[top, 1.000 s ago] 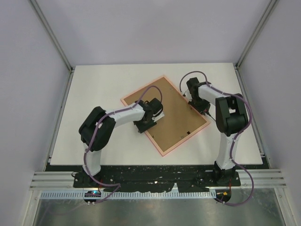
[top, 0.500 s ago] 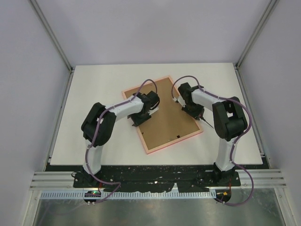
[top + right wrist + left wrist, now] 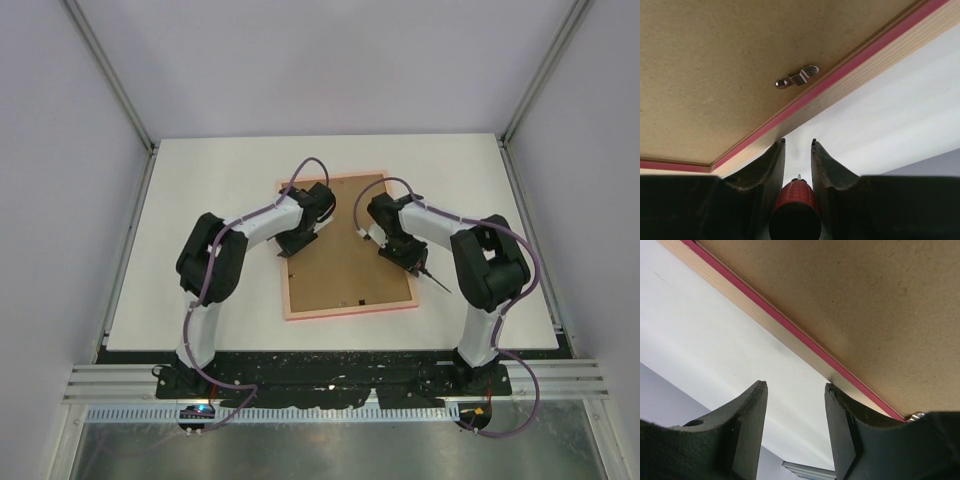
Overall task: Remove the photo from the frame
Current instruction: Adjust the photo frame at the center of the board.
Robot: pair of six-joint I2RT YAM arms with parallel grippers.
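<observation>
Well, pink frame [image 3: 350,310] face-down, brown backing [image 3: 345,270] up.

The frame [image 3: 350,311] lay flat, back side up, on the table [image 3: 200,180], around its middle, with the backing board [image 3: 345,270] set inside its rim. The left gripper [image 3: 795,392] stood at the frame's left edge, about midway along, its fingers over the table just beside the rim. The right gripper [image 3: 797,146] stood at the frame's right edge, with a screwdriver [image 3: 795,212] between its fingers. A turn clip [image 3: 797,77] sat on the board just inside that right rim.
</observation>
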